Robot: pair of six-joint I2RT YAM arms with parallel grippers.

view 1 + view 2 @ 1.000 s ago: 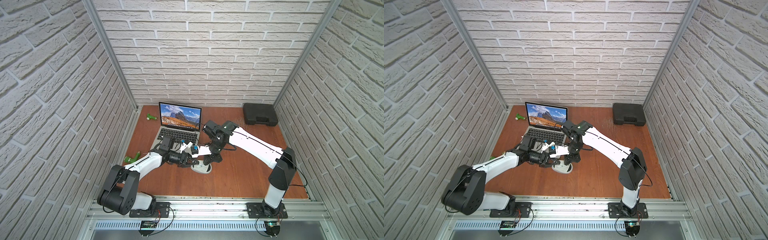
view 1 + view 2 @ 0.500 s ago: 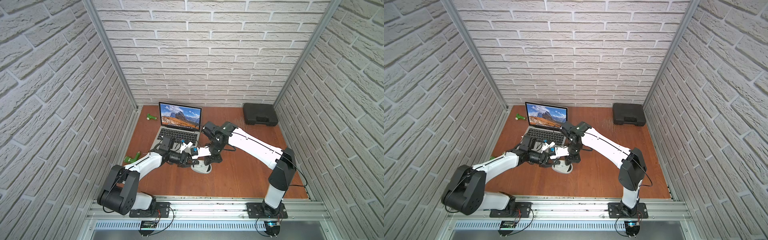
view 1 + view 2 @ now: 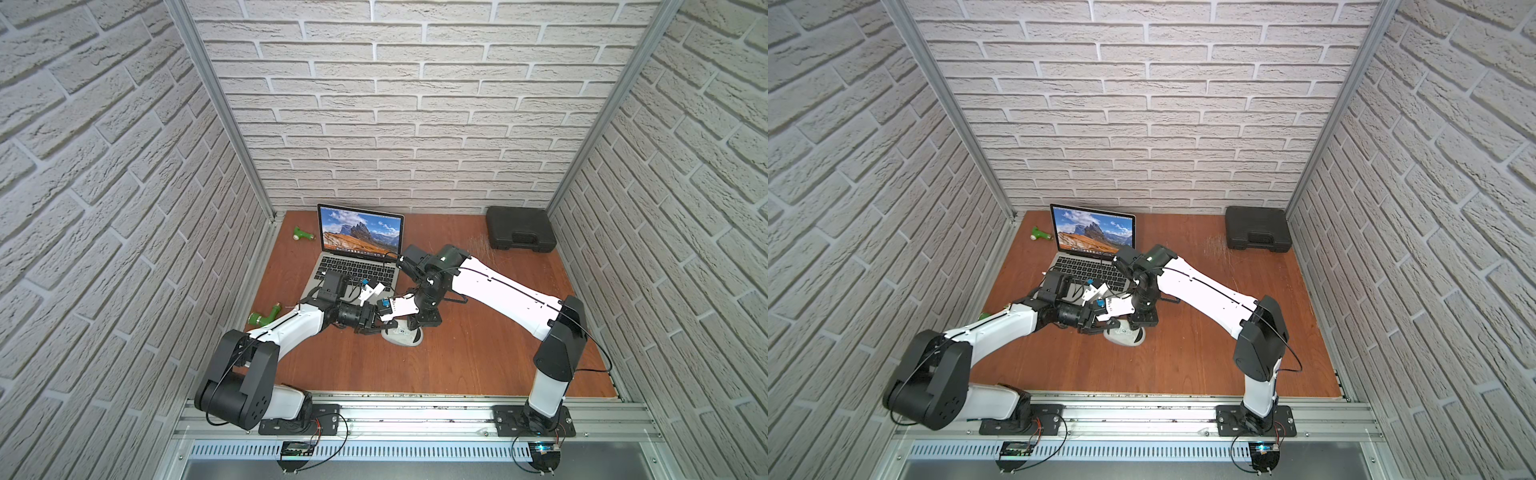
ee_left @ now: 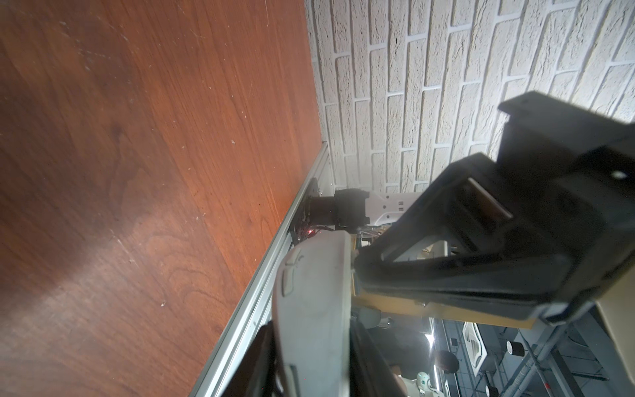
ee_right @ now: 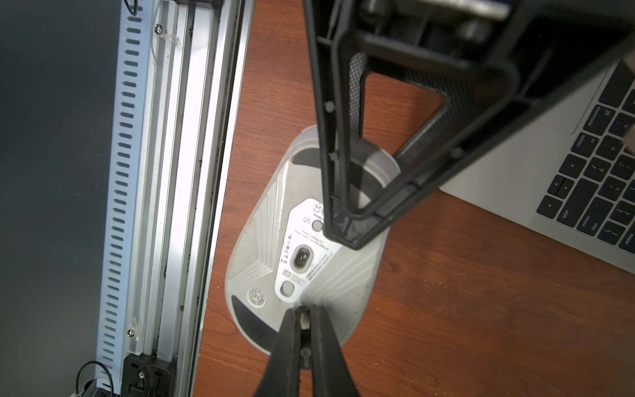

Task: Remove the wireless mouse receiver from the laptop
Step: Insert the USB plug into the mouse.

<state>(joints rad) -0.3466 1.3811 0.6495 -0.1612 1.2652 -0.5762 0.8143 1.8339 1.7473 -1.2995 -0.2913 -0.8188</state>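
Note:
The silver laptop (image 3: 357,268) (image 3: 1096,266) stands open at the back left, and its corner shows in the right wrist view (image 5: 515,172). In front of it the light-grey mouse (image 3: 405,336) (image 3: 1127,337) (image 5: 309,247) (image 4: 312,309) is held in the air, underside up. My left gripper (image 3: 376,327) (image 3: 1100,326) (image 4: 312,343) is shut on its top and underside. My right gripper (image 3: 413,330) (image 3: 1136,328) (image 5: 304,311) points down at the mouse's underside. It is shut on a tiny stub with a pale tip, the wireless mouse receiver (image 5: 304,319), which touches the mouse's edge.
A black plastic case (image 3: 519,235) (image 3: 1256,228) sits at the back right. Two green objects (image 3: 303,235) (image 3: 264,318) lie along the left wall. An aluminium rail (image 3: 395,411) (image 5: 171,172) runs along the table's front edge. Brick walls close in three sides.

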